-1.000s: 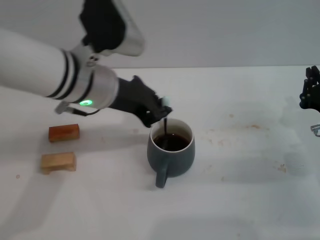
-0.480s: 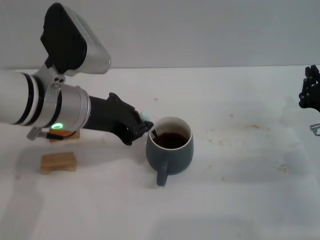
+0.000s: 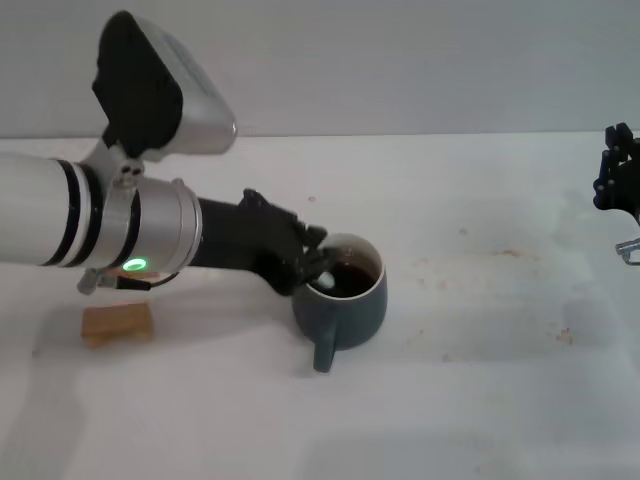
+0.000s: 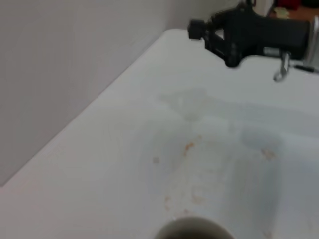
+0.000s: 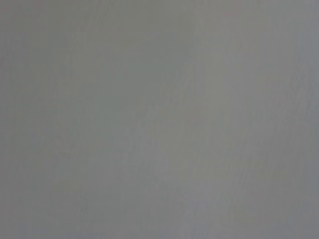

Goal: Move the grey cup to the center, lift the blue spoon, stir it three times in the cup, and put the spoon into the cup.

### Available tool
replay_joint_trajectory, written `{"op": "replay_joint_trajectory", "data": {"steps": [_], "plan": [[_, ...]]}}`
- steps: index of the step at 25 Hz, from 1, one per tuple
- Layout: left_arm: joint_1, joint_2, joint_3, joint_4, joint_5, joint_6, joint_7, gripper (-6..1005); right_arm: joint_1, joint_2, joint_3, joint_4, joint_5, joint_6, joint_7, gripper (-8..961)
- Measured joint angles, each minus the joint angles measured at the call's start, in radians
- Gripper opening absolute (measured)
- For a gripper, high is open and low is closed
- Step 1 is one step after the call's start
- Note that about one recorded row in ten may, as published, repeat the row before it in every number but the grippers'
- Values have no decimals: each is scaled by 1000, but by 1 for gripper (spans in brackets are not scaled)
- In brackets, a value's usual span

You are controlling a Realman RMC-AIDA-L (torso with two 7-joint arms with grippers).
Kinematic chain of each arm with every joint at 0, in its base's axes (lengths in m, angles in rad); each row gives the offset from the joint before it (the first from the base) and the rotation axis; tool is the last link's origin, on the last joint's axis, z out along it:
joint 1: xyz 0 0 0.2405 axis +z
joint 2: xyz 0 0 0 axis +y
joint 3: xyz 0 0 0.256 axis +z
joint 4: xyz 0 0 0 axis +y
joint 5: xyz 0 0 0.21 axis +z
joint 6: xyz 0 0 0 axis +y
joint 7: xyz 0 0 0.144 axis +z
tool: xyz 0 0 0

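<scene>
The grey cup [image 3: 341,303] stands near the table's middle with dark liquid in it and its handle toward me. Its rim [image 4: 192,230] just shows at the edge of the left wrist view. My left gripper [image 3: 312,262] reaches in low from the left and sits right at the cup's left rim. A pale bit of the blue spoon [image 3: 322,281] shows just inside that rim, against the gripper's tip; the rest of the spoon is hidden. My right gripper [image 3: 618,183] is parked at the far right edge, also seen in the left wrist view [image 4: 234,37].
A tan wooden block [image 3: 117,322] lies on the table below my left forearm. Faint brown stains [image 3: 505,254] mark the white table right of the cup. The right wrist view shows only plain grey.
My left gripper has moved from holding the spoon upright over the cup to a reach at the left rim. The spoon's pale end now lies inside the rim. The cup has stayed put.
</scene>
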Motion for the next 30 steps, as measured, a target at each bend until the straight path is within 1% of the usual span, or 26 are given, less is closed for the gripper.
{"op": "replay_joint_trajectory", "data": {"steps": [3,6,10,12,15,16,17,18,20,21,22,23,24,25,26,27,28,29,30], "plan": [[16,3,-2,-2,-27,40,0,300,0,0,0,0,0,-1,0,49],[18,4,-7,-2,-28,43,0,310,0,0,0,0,0,-1,0,49],[33,5,-22,-14,-27,81,9,474,-2,0,0,1,1,-1,0,49],[63,4,-53,-35,-32,125,29,557,-4,0,0,2,2,0,0,49],[117,3,-101,-55,-82,217,71,680,-5,0,0,2,3,0,0,50],[167,4,-131,-56,-167,302,131,721,-6,0,0,0,5,0,0,50],[167,4,-131,-56,-167,302,131,728,-6,0,0,0,5,0,0,50],[196,4,-143,-51,-226,347,178,735,-7,0,0,0,5,0,0,50],[244,4,-155,-35,-363,431,282,750,-8,0,0,-1,5,-1,0,50],[286,2,-157,-15,-489,500,396,757,-11,2,2,-2,6,-3,0,50],[286,2,-157,-15,-489,500,396,764,-11,2,2,-2,6,-3,0,50],[317,-1,-157,22,-638,568,522,772,-17,3,9,-7,14,-11,0,50],[317,-1,-157,22,-638,568,522,779,-17,3,9,-7,14,-11,0,50],[326,-2,-159,49,-715,594,583,786,-19,4,12,-13,30,-22,0,49],[330,-3,-176,117,-877,623,718,786,-23,4,16,-32,79,-56,0,49],[330,-3,-176,117,-877,623,718,786,-23,4,16,-32,79,-56,0,49],[325,-3,-205,184,-1004,621,822,786,-37,2,20,-50,144,-108,0,49],[325,-3,-205,184,-1004,621,822,786,-37,2,20,-50,144,-108,0,49],[316,-3,-232,242,-1101,600,893,786,-48,0,27,-54,169,-130,0,49]]}}
